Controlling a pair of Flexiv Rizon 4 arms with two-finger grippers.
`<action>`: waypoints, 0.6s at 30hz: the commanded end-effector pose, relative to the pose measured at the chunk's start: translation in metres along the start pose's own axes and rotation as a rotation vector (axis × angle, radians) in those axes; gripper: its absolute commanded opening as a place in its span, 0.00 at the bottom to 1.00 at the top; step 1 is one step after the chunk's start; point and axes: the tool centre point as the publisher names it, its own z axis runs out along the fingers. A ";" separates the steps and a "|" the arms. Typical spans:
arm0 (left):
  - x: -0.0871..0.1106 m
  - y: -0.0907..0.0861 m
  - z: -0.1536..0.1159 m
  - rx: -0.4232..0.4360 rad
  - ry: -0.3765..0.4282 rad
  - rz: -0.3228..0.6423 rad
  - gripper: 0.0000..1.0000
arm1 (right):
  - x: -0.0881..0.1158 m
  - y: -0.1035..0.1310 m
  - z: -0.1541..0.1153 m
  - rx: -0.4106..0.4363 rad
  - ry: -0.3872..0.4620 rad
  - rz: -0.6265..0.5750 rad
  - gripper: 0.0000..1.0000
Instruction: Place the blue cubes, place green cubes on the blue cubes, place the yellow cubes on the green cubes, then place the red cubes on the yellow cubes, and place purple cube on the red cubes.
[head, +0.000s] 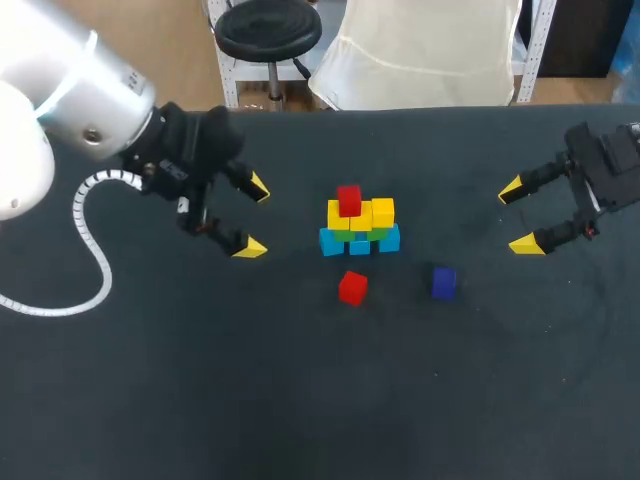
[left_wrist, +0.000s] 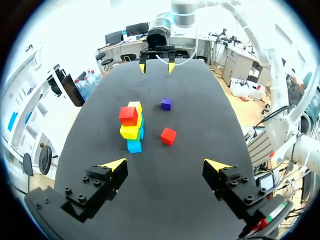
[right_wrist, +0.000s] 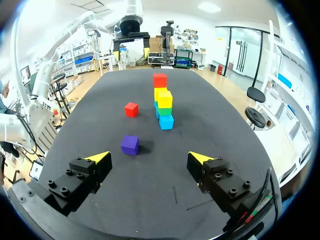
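Both are hanging open and empty: left gripper (head: 253, 217) and right gripper (head: 518, 217), flanking the cube stack (head: 360, 225) on the tabletop (head: 300, 400). A loose red cube (head: 352, 287) and the purple cube (head: 444, 282) are lying near it, not touching.

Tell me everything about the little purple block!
The purple cube is small, plain and smooth-looking, dark bluish purple all over. It sits flat on the black table, by itself, apart from the stack and the loose red cube. Only the table touches it.
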 end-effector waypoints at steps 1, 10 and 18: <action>0.001 0.001 0.000 0.002 -0.002 0.002 1.00 | 0.001 -0.001 0.001 -0.001 -0.002 -0.001 1.00; 0.001 0.001 0.000 0.002 -0.002 0.002 1.00 | -0.010 0.008 0.011 -0.016 0.026 -0.046 1.00; 0.001 0.001 0.000 0.002 -0.002 0.002 1.00 | -0.043 0.046 0.060 -0.037 0.052 -0.127 1.00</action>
